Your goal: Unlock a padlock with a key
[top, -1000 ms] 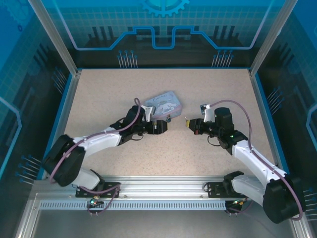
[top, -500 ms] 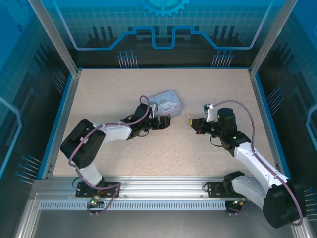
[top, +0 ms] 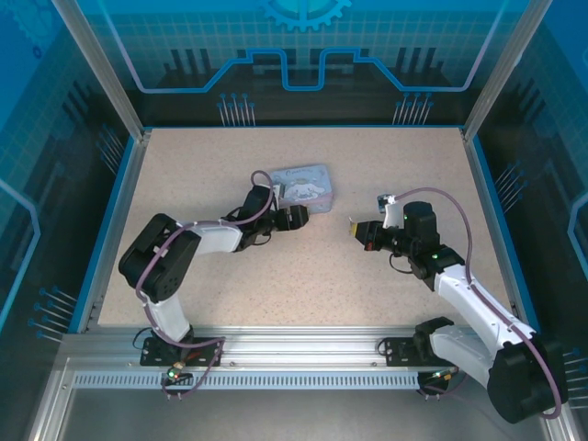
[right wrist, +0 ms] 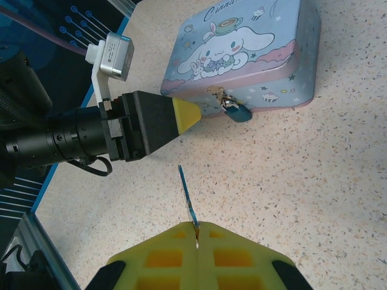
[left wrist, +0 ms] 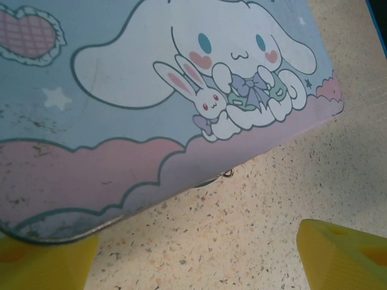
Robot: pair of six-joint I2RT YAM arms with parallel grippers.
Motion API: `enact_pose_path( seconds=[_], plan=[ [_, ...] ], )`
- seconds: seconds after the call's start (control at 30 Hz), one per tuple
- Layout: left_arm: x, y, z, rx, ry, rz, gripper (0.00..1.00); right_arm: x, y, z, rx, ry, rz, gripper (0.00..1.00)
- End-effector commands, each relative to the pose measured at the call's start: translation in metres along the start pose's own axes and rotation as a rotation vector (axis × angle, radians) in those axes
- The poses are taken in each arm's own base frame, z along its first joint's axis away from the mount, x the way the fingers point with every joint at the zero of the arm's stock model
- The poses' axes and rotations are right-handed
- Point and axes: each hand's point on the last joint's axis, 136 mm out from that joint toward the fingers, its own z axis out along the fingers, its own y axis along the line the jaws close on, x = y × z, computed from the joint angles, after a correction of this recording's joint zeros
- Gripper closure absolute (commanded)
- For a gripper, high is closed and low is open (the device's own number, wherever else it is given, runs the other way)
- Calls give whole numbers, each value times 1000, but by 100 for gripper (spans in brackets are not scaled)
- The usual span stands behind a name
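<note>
Pinching the key (right wrist: pixel 187 193) between closed yellow fingertips, the right gripper (right wrist: pixel 196 232) aims its thin shaft toward the padlock (right wrist: pixel 237 112).

The key is slim and dark with a blue tint, and only its shaft sticks out ahead of the fingers. The padlock, a stubby teal body with a small silvery shackle, sits at the front clasp of the pastel cartoon tin (right wrist: pixel 260 54), well ahead of the key's tip. The left gripper (left wrist: pixel 196 257) is spread wide with nothing between its fingers. One yellow fingertip (right wrist: pixel 185 115) is near the padlock, and the tin's lid is directly in front.
</note>
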Motion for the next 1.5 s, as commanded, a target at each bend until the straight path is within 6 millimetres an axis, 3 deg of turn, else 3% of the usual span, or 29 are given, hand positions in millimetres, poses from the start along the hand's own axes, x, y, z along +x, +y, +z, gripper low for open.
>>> enact_pose_path(
  seconds=[0.0,0.2,0.43,0.6,0.83,1.03,1.23,1.47],
  plan=[
    [-6,-8,5,58,-32,12,13,2,-4,-3,1,-4,-8,97],
    [4,-20,17,90,-43,1,13,-2,-5,3,-9,-14,-6,97],
    [6,-19,18,77,-54,-37,13,-24,-1,23,-49,0,38,97],
    [9,-17,23,90,-61,-79,12,-41,3,55,-106,38,95,98],
    [13,-11,25,67,-49,-104,12,-81,3,107,-133,42,135,98],
    [16,-6,27,49,-35,-129,12,-85,0,161,-113,115,176,99],
    [16,-3,27,37,-33,-136,12,-89,-15,190,-29,144,176,99],
    [15,0,28,32,-36,-145,12,-83,-49,196,87,168,206,99]
  ],
)
